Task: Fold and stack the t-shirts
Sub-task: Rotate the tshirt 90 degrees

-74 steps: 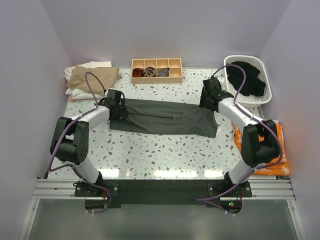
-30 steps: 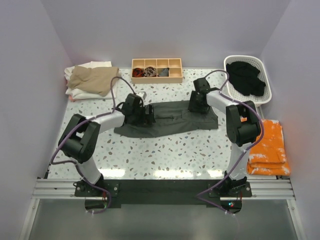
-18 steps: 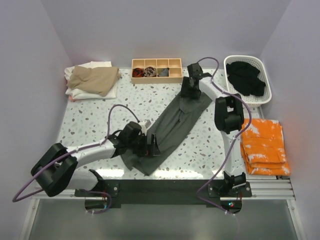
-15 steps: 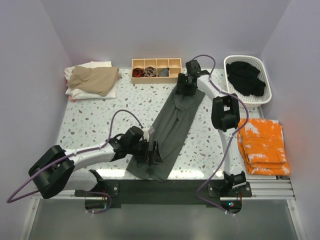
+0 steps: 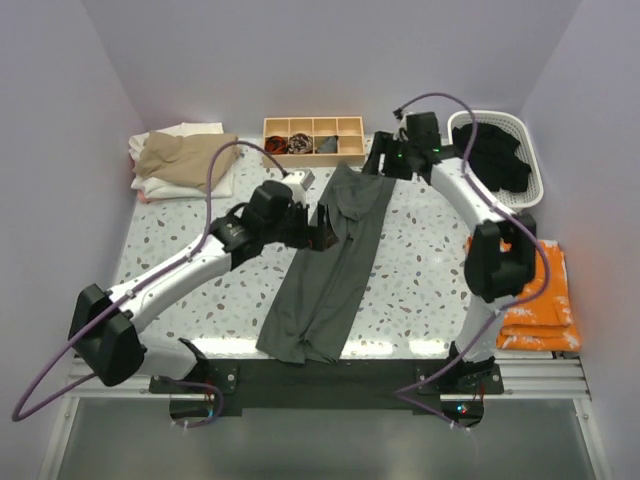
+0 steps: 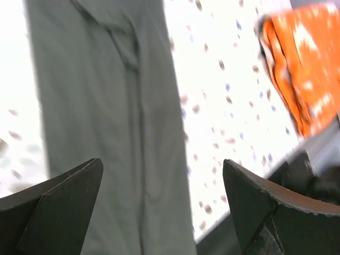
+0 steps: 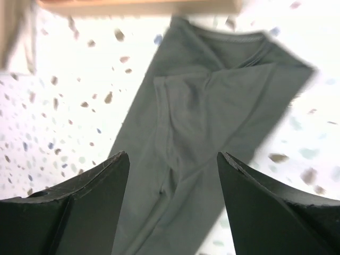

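Note:
The dark charcoal-grey t-shirt (image 5: 328,265) lies as a long narrow strip from the wooden tray to the table's near edge. My left gripper (image 5: 325,228) hovers open and empty over its middle left. In the left wrist view the shirt (image 6: 106,106) lies below that gripper (image 6: 162,202). My right gripper (image 5: 379,160) hovers open and empty over the shirt's far end. The right wrist view shows the collar end (image 7: 212,117) below that gripper (image 7: 172,196). Tan and white t-shirts (image 5: 185,160) are stacked at the back left. A black t-shirt (image 5: 490,155) lies in the basket.
A wooden tray (image 5: 313,140) with small rolled bundles stands at the back centre; its edge shows in the right wrist view (image 7: 138,5). A white basket (image 5: 528,190) stands at the back right. Folded orange cloth (image 5: 530,290) lies at the right edge and shows in the left wrist view (image 6: 303,64).
The grey shirt has been swung from lying across the table to lying front to back. Both grippers have let go and lifted; the left arm has moved from the near edge to the middle.

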Robot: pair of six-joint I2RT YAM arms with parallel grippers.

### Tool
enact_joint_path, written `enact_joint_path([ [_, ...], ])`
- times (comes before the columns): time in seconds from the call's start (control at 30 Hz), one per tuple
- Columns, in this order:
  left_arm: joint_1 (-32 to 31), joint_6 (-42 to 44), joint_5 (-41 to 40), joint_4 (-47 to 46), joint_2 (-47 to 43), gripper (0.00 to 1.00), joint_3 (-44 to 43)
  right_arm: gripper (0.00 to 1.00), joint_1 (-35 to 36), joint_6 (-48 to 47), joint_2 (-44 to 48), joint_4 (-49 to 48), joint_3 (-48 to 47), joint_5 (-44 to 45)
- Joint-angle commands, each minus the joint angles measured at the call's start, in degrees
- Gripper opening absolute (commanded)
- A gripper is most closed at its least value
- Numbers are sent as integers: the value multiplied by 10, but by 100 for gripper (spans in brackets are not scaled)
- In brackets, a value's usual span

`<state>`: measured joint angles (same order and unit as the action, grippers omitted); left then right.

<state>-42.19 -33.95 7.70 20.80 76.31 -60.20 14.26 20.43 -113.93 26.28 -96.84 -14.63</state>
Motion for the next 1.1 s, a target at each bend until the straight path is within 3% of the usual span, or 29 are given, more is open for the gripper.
enact_joint_path([
  [0.0,42,108,-24,-59,108,100,-78,72,-4,-18,187,-31,98,86],
  [0.13,44,168,42,-51,254,100,-241,73,6,5,314,-12,239,144],
  [0.3,57,183,169,-135,406,100,-349,74,13,10,469,25,341,147],
  [0.43,69,190,212,-126,510,100,-446,75,16,16,525,68,405,79],
  [0.5,75,194,218,-124,557,100,-489,75,21,32,540,62,449,-7],
  [0.63,104,185,231,-153,609,100,-521,75,63,75,579,29,516,-84],
  [0.87,137,170,253,-168,699,100,-585,76,143,125,565,-32,563,-151],
  [1.07,171,168,240,-173,700,100,-571,76,283,136,464,-84,547,-107],
])
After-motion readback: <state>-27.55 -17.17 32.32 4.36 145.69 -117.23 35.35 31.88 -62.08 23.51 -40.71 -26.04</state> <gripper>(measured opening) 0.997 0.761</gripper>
